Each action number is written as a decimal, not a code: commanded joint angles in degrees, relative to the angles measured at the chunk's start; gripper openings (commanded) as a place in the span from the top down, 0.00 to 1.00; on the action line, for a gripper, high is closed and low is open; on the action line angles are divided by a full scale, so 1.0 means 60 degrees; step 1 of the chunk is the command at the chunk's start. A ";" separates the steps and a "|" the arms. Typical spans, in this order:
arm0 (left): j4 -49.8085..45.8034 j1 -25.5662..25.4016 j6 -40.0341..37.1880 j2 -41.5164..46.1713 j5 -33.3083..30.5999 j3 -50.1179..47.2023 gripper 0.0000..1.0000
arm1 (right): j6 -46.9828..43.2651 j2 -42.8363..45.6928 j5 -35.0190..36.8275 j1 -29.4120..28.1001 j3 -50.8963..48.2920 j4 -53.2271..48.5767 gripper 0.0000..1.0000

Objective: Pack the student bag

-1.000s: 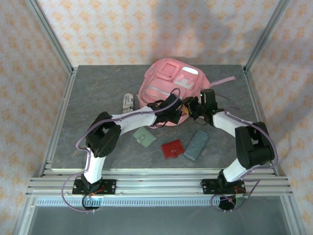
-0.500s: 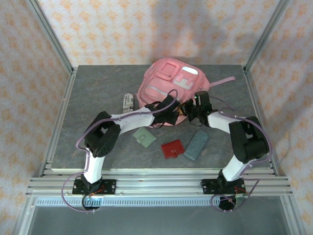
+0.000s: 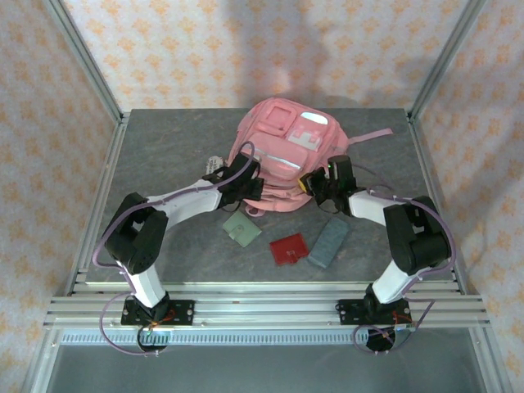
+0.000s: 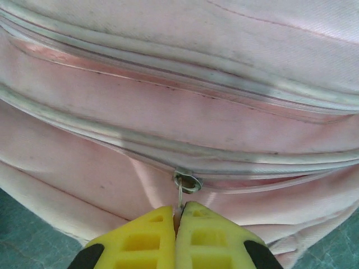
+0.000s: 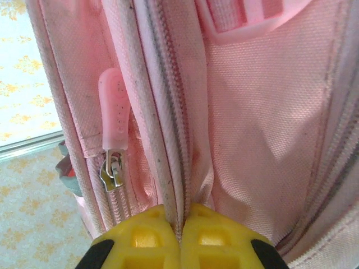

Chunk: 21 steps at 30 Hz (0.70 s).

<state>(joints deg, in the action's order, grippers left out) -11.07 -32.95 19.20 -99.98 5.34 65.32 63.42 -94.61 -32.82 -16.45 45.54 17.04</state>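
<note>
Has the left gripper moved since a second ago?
Yes. The left gripper, pinching the zip pull, slid left along the backpack: it was above the red card, now above the green card.

White arm links (image 3: 184, 196), black joints (image 3: 135, 237), purple cables (image 3: 99, 248), yellow pincer fingers (image 4: 143, 235).

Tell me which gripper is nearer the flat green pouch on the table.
Left. The left gripper pinches a zip pull on the student bag just behind the green pouch; the right gripper grips the bag farther right.
</note>
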 commanded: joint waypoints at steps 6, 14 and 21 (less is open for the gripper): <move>-0.0848 -0.0864 0.0154 -0.0197 -0.0042 0.0279 1.00 | -0.0727 -0.0315 0.1094 0.1358 0.2239 -0.0733 1.00; -0.0019 -0.1627 0.0794 -0.1499 0.0190 0.2006 1.00 | -0.1322 -0.0761 0.0514 0.1465 0.3293 -0.2018 0.69; -0.0090 -0.1627 0.0716 -0.1903 0.0281 0.2335 1.00 | -0.1839 0.1103 0.0395 0.1243 0.1348 -0.2782 0.56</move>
<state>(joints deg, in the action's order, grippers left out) -10.00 -42.72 22.72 -111.59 6.26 77.95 54.52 -94.17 -30.65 -8.23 56.86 2.83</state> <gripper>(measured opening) 0.043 0.429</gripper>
